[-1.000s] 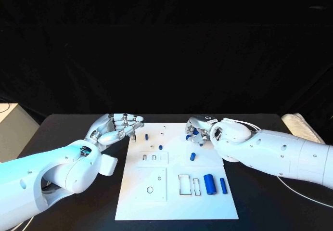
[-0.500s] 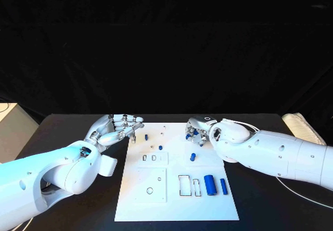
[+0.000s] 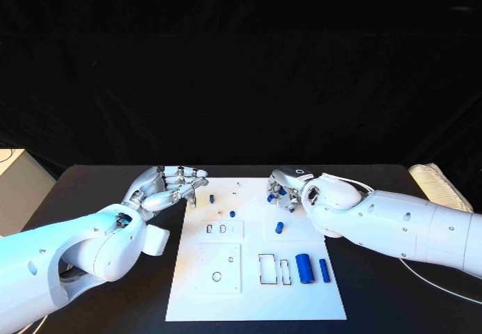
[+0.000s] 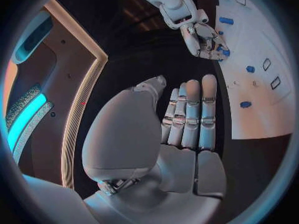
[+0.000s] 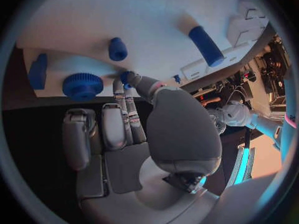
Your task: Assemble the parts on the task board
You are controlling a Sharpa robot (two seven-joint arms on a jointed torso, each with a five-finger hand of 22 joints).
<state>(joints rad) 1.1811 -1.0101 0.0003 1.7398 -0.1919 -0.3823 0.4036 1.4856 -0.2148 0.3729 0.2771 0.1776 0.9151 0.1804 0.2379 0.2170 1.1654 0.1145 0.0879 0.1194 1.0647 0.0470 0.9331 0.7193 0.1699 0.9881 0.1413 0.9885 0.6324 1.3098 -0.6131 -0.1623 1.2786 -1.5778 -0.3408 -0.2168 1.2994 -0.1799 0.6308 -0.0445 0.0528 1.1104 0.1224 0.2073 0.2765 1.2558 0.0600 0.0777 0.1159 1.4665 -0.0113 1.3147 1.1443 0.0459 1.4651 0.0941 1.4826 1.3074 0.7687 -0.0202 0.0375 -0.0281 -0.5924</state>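
The white task board [image 3: 253, 296] lies mid-table. On it are a small blue peg [image 3: 212, 198], a blue knob [image 3: 232, 213], a short blue cylinder [image 3: 278, 226], and a thick blue cylinder [image 3: 304, 268] beside a thin one [image 3: 323, 270]. My right hand [image 3: 284, 189] hovers over the board's far right corner, thumb and a finger pinching a small blue part [image 5: 126, 78]. A blue gear [image 5: 82, 86] sits on the board [image 5: 124, 15] just beyond those fingertips. My left hand [image 3: 170, 184] hangs at the board's far left edge, fingers [image 4: 190, 114] straight, holding nothing.
Rectangular slots [image 3: 271, 268] and an oval hole [image 3: 217, 275] are cut in the board's near half. A pale ribbed object [image 3: 438, 182] lies at the table's far right. A white box [image 3: 18, 184] stands off the table's left edge.
My right arm has barely moved. Both hands and the parts on the board stay where they were.
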